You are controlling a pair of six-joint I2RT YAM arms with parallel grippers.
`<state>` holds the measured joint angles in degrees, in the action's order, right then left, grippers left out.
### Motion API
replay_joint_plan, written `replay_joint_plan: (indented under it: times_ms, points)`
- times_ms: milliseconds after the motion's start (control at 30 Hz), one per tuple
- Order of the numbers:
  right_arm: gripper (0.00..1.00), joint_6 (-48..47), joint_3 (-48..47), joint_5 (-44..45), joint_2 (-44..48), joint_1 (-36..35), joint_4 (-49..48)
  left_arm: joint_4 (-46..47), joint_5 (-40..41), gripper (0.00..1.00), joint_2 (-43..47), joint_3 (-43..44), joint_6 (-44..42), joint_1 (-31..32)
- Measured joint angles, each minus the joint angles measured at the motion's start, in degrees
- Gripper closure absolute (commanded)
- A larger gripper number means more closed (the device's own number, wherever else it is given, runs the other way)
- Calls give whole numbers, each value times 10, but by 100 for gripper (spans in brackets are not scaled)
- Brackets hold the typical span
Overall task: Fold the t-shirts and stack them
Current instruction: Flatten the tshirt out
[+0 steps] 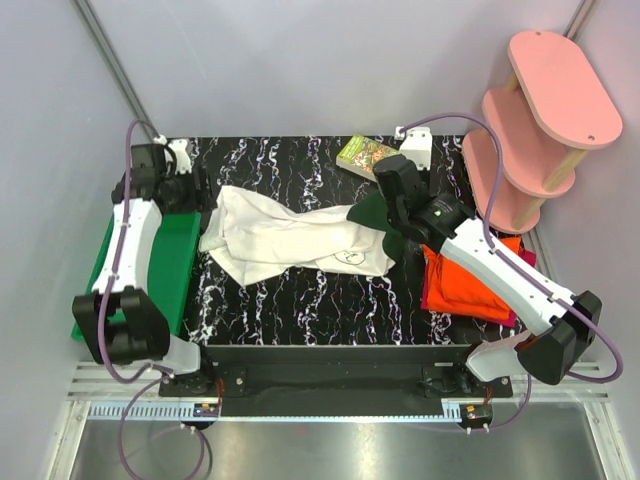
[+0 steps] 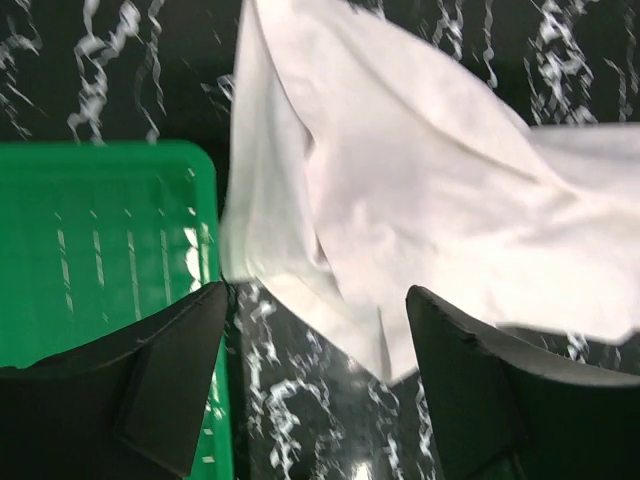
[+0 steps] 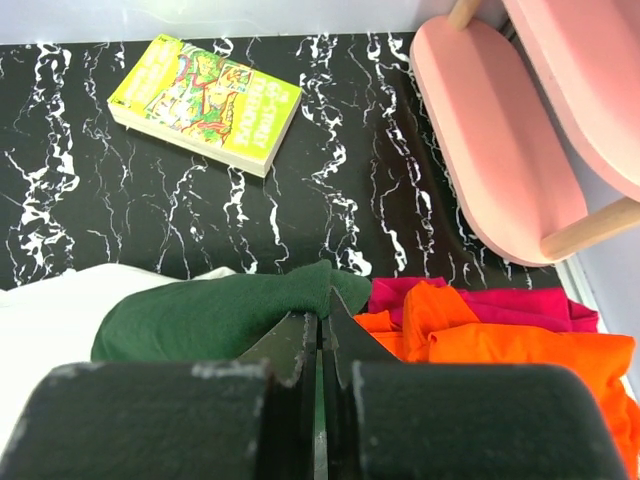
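Observation:
The cream-white t-shirt [image 1: 290,240] lies crumpled across the middle of the black marble table, and it fills the upper part of the left wrist view [image 2: 420,180]. Its dark green sleeve [image 3: 210,315] points right. My right gripper [image 3: 325,300] is shut on that sleeve's end, seen from above [image 1: 380,215] beside the other t-shirts. An orange t-shirt [image 1: 470,285] lies bunched on a magenta-red one [image 3: 520,305] at the right edge, under my right arm. My left gripper [image 2: 320,295] hangs open over the cream shirt's left edge [image 1: 197,195], holding nothing.
A green plastic tray [image 1: 175,260] sits at the table's left edge, right beside my left fingers [image 2: 170,370]. A small green illustrated book [image 1: 365,155] lies at the back of the table. A pink tiered shelf [image 1: 540,120] stands at the back right.

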<state>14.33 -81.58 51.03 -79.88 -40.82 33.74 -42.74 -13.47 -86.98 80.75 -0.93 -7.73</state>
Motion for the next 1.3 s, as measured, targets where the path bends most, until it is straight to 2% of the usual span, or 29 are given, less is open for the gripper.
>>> replay_joint_plan:
  times_ms: [100, 167, 367, 767, 967, 1300]
  points:
    - [100, 5, 12, -3, 0, 0, -5, -2, -23, 28, 69, -77, 3, 4]
    - [100, 9, 19, -7, 1, 0, -6, -3, -34, 30, 82, -113, 5, 13]
    - [100, 20, 38, -13, 6, 0, -9, -7, -46, 32, 29, -186, 16, 38]
    - [100, 20, 63, -16, 54, 0, -10, 19, -42, 36, -51, -184, 40, 47]
    - [100, 19, 70, -16, 56, 0, -9, 29, -35, 37, -104, -156, 41, 50]
    - [100, 14, 70, -16, 53, 0, -9, 56, -15, 44, -135, -115, 45, 50]
